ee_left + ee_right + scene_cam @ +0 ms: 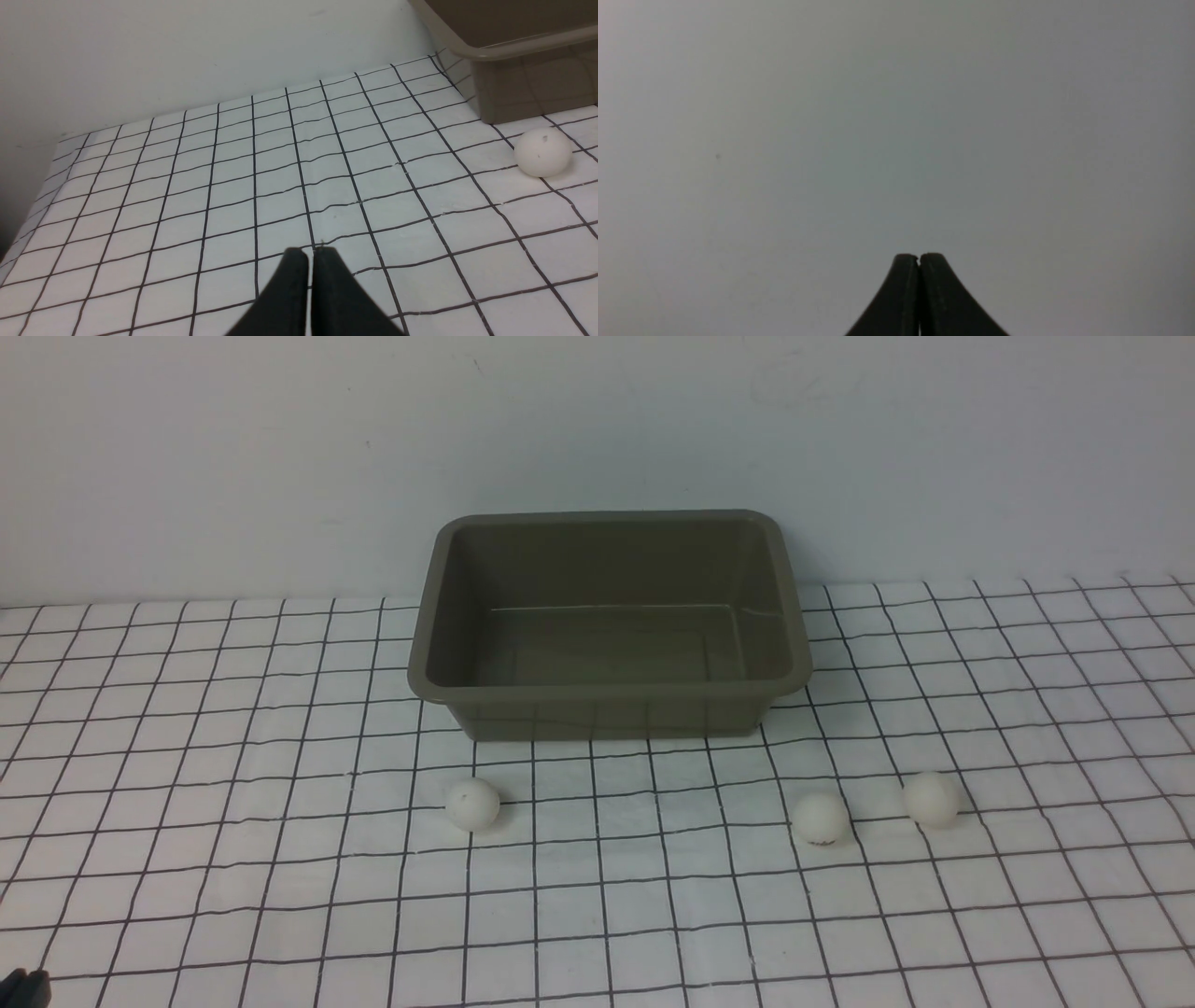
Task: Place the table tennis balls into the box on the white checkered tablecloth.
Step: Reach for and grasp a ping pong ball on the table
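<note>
The olive-brown box (609,695) stands empty at the back middle of the white checkered tablecloth (233,821). Three white table tennis balls lie on the cloth in front of it: one at the left (471,804), one with a small dark mark (821,818), and one further right (932,799). The left wrist view shows the left ball (542,152) by the box's corner (509,51). My left gripper (311,252) is shut and empty over bare cloth, well short of that ball; a dark bit of it (23,987) shows at the front view's bottom left corner. My right gripper (919,257) is shut, empty, facing a plain grey surface.
A plain pale wall (233,457) rises right behind the box. The cloth's left edge (28,219) drops off near the wall in the left wrist view.
</note>
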Motion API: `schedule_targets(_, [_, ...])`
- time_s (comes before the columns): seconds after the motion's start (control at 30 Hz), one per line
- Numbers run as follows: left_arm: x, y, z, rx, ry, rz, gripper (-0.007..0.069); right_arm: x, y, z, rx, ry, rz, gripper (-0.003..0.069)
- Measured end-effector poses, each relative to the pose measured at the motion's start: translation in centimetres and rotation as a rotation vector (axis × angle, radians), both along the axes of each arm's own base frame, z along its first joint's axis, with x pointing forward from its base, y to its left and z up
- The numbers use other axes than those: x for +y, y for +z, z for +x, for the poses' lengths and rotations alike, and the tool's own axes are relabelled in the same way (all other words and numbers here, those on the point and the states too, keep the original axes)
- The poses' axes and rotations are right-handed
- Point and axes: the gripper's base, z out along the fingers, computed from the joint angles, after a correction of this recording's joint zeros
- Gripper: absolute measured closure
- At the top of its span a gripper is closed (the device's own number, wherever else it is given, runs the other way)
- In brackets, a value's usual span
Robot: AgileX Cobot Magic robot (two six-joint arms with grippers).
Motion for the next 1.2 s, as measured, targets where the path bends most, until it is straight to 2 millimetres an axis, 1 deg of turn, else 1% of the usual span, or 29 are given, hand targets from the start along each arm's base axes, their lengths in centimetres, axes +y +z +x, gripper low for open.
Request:
schedule_targets(0.07, [0.0, 0.0, 0.0, 0.0, 0.0, 0.0, 0.0629, -0.2, -0.2, 1.8, 0.077, -0.01, 0.006, 0.0676])
schedule_targets(0.1, [0.0, 0.0, 0.0, 0.0, 0.0, 0.0, 0.0629, -0.4, -0.7, 3.1, 0.142, -0.021, 0.018, 0.0676])
schedule_targets(0.13, [0.0, 0.0, 0.0, 0.0, 0.0, 0.0, 0.0629, -0.4, -0.7, 3.2, 0.152, -0.023, 0.017, 0.0676])
schedule_targets(0.17, [0.0, 0.0, 0.0, 0.0, 0.0, 0.0, 0.0629, -0.6, -1.8, 4.9, 0.262, -0.037, 0.018, 0.0676])
schedule_targets(0.2, [0.0, 0.0, 0.0, 0.0, 0.0, 0.0, 0.0629, -0.6, -1.9, 5.1, 0.275, -0.038, 0.015, 0.0676])
schedule_targets(0.27, [0.0, 0.0, 0.0, 0.0, 0.0, 0.0, 0.0629, -0.2, -4.1, 7.4, 0.469, -0.026, -0.021, 0.0676])
schedule_targets(0.3, [0.0, 0.0, 0.0, 0.0, 0.0, 0.0, 0.0629, -0.1, -4.2, 7.6, 0.483, -0.023, -0.032, 0.0676])
schedule_targets(0.33, [0.0, 0.0, 0.0, 0.0, 0.0, 0.0, 0.0629, 0.5, -5.3, 8.5, 0.574, 0.005, -0.07, 0.0676])
schedule_targets(0.43, [0.0, 0.0, 0.0, 0.0, 0.0, 0.0, 0.0629, 2.4, -7.4, 9.9, 0.729, 0.099, -0.195, 0.0676])
schedule_targets(0.5, [0.0, 0.0, 0.0, 0.0, 0.0, 0.0, 0.0629, 3.1, -7.9, 10.2, 0.765, 0.136, -0.232, 0.0676])
schedule_targets(0.53, [0.0, 0.0, 0.0, 0.0, 0.0, 0.0, 0.0629, 4.4, -8.8, 10.6, 0.832, 0.187, -0.288, 0.0676])
schedule_targets(0.57, [0.0, 0.0, 0.0, 0.0, 0.0, 0.0, 0.0629, 4.5, -8.8, 10.7, 0.838, 0.192, -0.292, 0.0676])
schedule_targets(0.6, [0.0, 0.0, 0.0, 0.0, 0.0, 0.0, 0.0629, 5.1, -9.0, 10.9, 0.869, 0.212, -0.315, 0.0676])
schedule_targets(0.7, [0.0, 0.0, 0.0, 0.0, 0.0, 0.0, 0.0629, 6.6, -8.8, 11.6, 0.937, 0.241, -0.353, 0.0676])
schedule_targets(0.73, [0.0, 0.0, 0.0, 0.0, 0.0, 0.0, 0.0629, 7.2, -8.1, 12.0, 0.951, 0.246, -0.355, 0.0676])
schedule_targets(0.8, [0.0, 0.0, 0.0, 0.0, 0.0, 0.0, 0.0629, 7.6, -7.8, 12.2, 0.972, 0.247, -0.356, 0.0676])
schedule_targets(0.83, [0.0, 0.0, 0.0, 0.0, 0.0, 0.0, 0.0629, 8.1, -7.0, 12.7, 0.988, 0.25, -0.334, 0.0676])
schedule_targets(0.87, [0.0, 0.0, 0.0, 0.0, 0.0, 0.0, 0.0629, 8.6, -5.8, 13.2, 1.044, 0.239, -0.278, 0.0676])
schedule_targets(0.93, [0.0, 0.0, 0.0, 0.0, 0.0, 0.001, 0.0629, 9.1, -4.5, 13.8, 1.094, 0.231, -0.223, 0.0676])
schedule_targets(0.97, [0.0, 0.0, 0.0, 0.0, 0.0, 0.001, 0.0629, 9.1, -4.5, 13.8, 1.094, 0.231, -0.223, 0.0676])
schedule_targets(1.0, [0.0, 0.0, 0.0, 0.0, 0.0, 0.001, 0.0629, 9.3, -4.3, 14.0, 1.129, 0.226, -0.21, 0.0676])
schedule_targets(1.03, [0.0, 0.0, 0.0, 0.0, 0.0, 0.001, 0.0629, 9.7, -3.4, 14.5, 1.178, 0.229, -0.196, 0.0676])
schedule_targets(1.1, [0.0, 0.0, 0.0, 0.0, 0.0, 0.001, 0.0629, 10.2, -2.5, 15.1, 1.2, 0.242, -0.208, 0.0676])
schedule_targets(1.13, [0.0, 0.0, 0.0, 0.0, 0.0, 0.001, 0.0629, 10.6, -1.8, 15.8, 1.221, 0.248, -0.236, 0.0676])
schedule_targets(1.2, [0.0, 0.0, 0.0, 0.0, 0.0, 0.001, 0.0629, 11.1, -1.4, 16.8, 1.25, 0.248, -0.273, 0.0676])
